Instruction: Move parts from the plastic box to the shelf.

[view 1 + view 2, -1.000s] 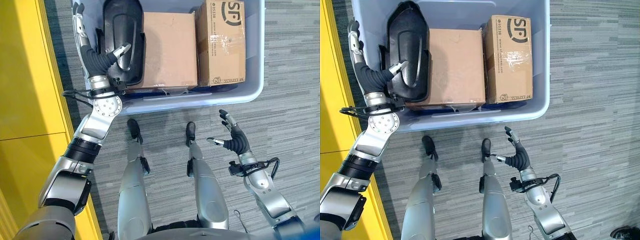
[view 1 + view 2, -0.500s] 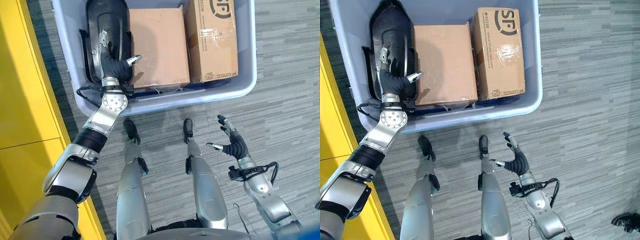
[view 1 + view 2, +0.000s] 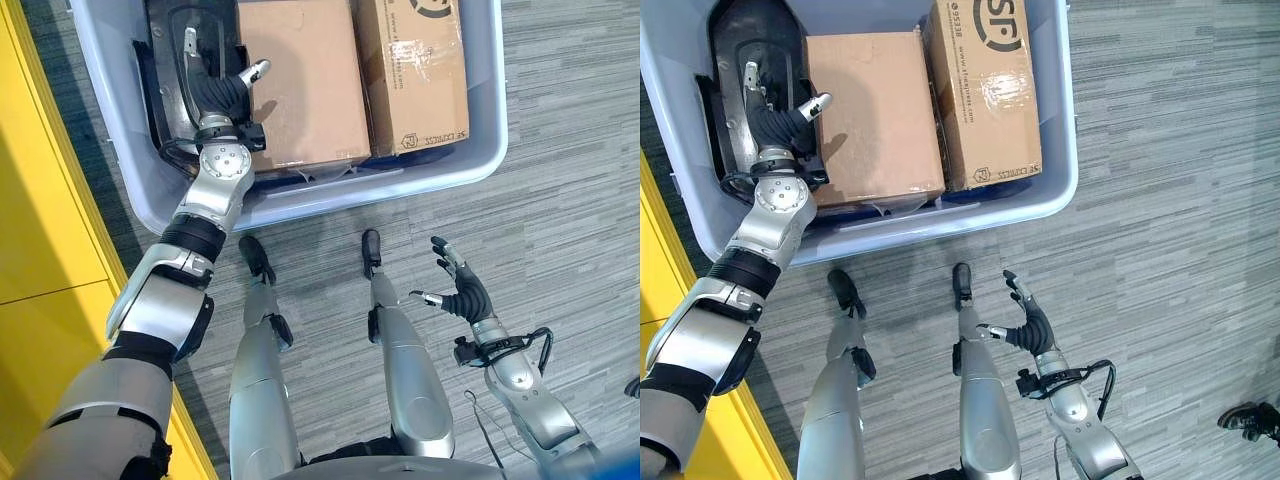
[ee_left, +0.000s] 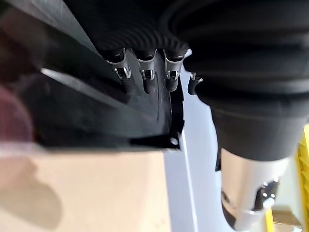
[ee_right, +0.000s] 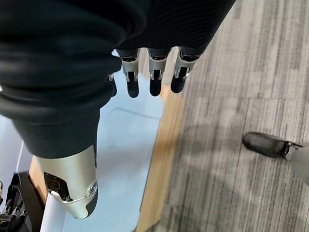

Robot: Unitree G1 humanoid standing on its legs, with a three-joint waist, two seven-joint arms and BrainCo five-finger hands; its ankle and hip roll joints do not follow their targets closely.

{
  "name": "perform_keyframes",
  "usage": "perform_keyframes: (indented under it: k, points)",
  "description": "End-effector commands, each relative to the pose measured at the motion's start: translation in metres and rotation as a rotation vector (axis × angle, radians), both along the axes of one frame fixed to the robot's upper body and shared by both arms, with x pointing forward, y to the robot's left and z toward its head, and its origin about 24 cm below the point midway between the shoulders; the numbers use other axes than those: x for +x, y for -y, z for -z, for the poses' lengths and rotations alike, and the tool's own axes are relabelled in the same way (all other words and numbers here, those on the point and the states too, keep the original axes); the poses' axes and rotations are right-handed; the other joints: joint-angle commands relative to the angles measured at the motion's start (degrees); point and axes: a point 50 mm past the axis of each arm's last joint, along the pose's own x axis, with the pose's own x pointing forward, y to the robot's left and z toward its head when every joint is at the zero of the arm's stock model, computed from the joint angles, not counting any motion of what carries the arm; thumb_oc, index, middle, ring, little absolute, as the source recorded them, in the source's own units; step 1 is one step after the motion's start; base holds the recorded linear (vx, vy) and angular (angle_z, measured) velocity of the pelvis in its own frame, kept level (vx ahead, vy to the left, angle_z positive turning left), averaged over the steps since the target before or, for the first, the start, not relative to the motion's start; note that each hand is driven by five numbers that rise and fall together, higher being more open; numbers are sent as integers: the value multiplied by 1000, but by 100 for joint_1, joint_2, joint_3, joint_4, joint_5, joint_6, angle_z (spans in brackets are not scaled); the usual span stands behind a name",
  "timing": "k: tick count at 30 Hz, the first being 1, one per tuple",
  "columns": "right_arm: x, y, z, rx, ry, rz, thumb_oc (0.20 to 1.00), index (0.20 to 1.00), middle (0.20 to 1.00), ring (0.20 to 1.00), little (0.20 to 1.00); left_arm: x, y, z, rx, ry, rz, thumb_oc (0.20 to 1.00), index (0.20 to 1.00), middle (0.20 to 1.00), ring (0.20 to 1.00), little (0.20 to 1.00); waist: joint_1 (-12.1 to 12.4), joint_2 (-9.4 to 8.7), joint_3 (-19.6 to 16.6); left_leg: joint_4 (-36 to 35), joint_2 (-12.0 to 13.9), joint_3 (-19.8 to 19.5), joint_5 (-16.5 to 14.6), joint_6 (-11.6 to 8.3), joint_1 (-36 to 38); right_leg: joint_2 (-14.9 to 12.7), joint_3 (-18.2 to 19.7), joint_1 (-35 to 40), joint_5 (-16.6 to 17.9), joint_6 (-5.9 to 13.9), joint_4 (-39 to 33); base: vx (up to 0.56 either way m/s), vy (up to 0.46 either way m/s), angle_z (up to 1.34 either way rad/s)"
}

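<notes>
A pale blue plastic box (image 3: pixel 400 185) stands on the carpet ahead of me. In its left end lies a large black moulded part (image 3: pixel 165 70), with two cardboard boxes beside it, a plain one (image 3: pixel 300 90) and a taped, printed one (image 3: pixel 410 70). My left hand (image 3: pixel 212 88) reaches into the box and rests open on the black part, its fingers straight along it and the thumb pointing over the plain box. In the left wrist view its fingertips (image 4: pixel 149 82) lie against the black part (image 4: pixel 87 111). My right hand (image 3: pixel 462 292) hangs open above the floor at the lower right, holding nothing.
A yellow shelf side (image 3: pixel 50 200) runs along the left, close to the box. Grey striped carpet (image 3: pixel 560 150) lies to the right. A dark shoe (image 3: pixel 1245 420) shows at the lower right edge. Past the fingers in the right wrist view lies a pale blue panel (image 5: pixel 130 145) with a wooden edge.
My left hand has moved from the box's left rim inward onto the black part. The camera has shifted, so the box sits higher and further left. The right hand has hardly moved.
</notes>
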Motion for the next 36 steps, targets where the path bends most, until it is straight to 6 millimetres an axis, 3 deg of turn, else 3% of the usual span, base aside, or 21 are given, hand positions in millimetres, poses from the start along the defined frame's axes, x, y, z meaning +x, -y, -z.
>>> perform_keyframes:
  k: [1, 3, 10, 17, 25, 36]
  points:
    - [-8, 18, -2, -27, -5, 22, 1000, 1000, 1000, 1000, 1000, 6, 14, 29, -52, -122, 106, 1000, 1000, 1000, 1000, 1000, -35, -204, -14, 502, 496, -302, -454, -582, 123, -330, -79, 254, -45, 273, 379, 0, 0, 0]
    - [-8, 18, -3, -28, -3, 22, 1000, 1000, 1000, 1000, 1000, 5, 19, 29, -37, -114, 126, 1000, 1000, 1000, 1000, 1000, -30, -193, -14, 507, 489, -303, -456, -579, 127, -329, -72, 258, -46, 268, 384, 0, 0, 0]
    - [-7, 19, -5, -26, 2, 23, 1000, 1000, 1000, 1000, 1000, -7, 65, 34, -17, -80, 328, 1000, 1000, 1000, 1000, 1000, 8, -91, -14, 469, 455, -293, -451, -559, 190, -336, -68, 258, -79, 250, 439, 0, 0, 0]
    - [-7, 22, -6, -34, 5, 31, 1000, 1000, 1000, 1000, 1000, -17, 79, 37, -5, -50, 403, 1000, 1000, 1000, 1000, 1000, 67, -19, -25, 448, 430, -294, -474, -538, 245, -360, -69, 278, -101, 242, 451, 0, 0, 0]
    - [-8, 23, -8, -36, 20, 40, 1000, 1000, 1000, 1000, 1000, -35, 62, 24, -89, 80, 389, 1000, 1000, 1000, 1000, 1000, 197, 91, -13, 422, 397, -303, -485, -520, 272, -376, -93, 317, -153, 222, 450, 2, -1, -1]
    - [-11, 27, -9, -35, 27, 54, 1000, 1000, 1000, 1000, 1000, -87, 28, -16, -107, 402, 369, 1000, 1000, 1000, 1000, 1000, 402, 238, -12, 382, 334, -334, -530, -512, 337, -421, -162, 379, -210, 217, 459, 2, -1, 0]
